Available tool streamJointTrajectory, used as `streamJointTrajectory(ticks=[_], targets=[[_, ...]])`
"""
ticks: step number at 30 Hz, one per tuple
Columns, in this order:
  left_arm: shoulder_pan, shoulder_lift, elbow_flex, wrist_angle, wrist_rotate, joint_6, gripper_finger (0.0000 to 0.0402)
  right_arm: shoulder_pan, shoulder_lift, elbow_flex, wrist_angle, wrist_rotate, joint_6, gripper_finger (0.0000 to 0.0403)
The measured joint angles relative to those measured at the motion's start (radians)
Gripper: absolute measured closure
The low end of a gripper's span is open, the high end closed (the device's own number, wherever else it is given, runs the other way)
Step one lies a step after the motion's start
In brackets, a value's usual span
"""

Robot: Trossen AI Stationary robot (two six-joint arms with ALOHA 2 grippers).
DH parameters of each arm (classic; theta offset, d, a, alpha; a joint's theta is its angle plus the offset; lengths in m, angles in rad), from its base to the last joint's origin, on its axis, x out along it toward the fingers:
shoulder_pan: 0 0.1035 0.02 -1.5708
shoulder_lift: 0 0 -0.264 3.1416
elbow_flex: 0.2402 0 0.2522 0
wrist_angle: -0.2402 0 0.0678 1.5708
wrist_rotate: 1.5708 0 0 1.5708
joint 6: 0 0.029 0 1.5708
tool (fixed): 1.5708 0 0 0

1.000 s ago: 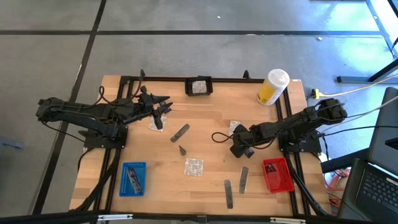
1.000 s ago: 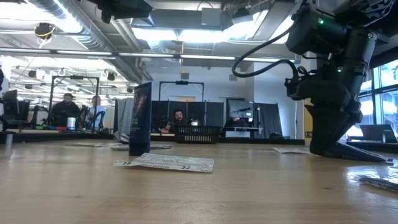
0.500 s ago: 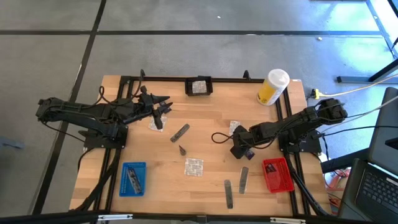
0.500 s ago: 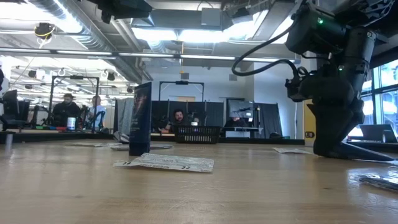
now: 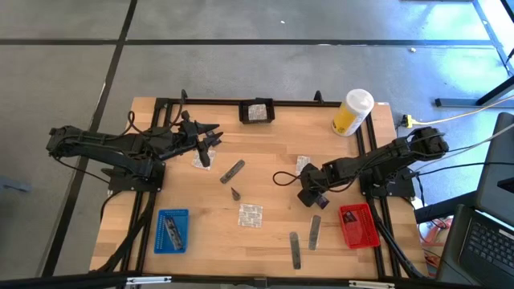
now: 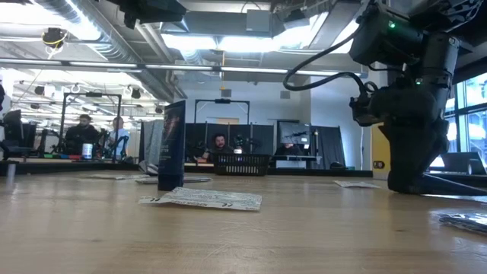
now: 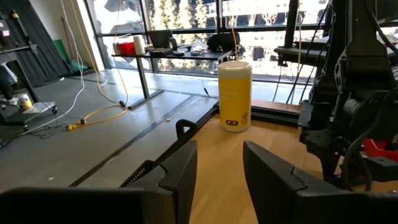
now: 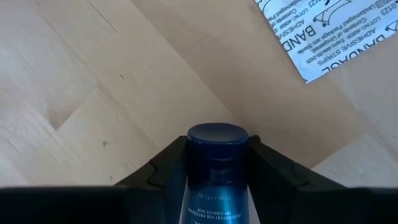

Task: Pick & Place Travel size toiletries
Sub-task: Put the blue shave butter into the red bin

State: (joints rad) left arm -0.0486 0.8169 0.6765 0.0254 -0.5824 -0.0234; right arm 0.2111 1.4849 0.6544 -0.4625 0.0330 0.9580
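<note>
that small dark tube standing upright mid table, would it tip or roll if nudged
The upright tube is tall on a narrow base, so a nudge would probably topple it. It tapers flat at one end, so it likely would not roll far. It looks light.

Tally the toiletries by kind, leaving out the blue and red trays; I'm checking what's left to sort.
Foil sachets: 4
Grey sticks: 3
Dark tubes: 2, one standing, one in the right gripper
Total: 9

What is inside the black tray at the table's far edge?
The black tray holds a silvery foil sachet that fills most of it. Anything lying beneath the sachet is covered and cannot be seen.
</note>
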Motion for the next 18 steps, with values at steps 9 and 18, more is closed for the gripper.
streamJointTrajectory(ticks=[9, 18], targets=[[0.0, 0.0, 0.0, 0.0, 0.0, 0.0, 0.0277, 0.0, 0.0, 0.0, 0.001, 0.0, 0.0, 0.0252], [0.0, 0.0, 0.0, 0.0, 0.0, 0.0, 0.0277, 0.0, 0.0, 0.0, 0.002, -0.001, -0.004, 0.0272]])
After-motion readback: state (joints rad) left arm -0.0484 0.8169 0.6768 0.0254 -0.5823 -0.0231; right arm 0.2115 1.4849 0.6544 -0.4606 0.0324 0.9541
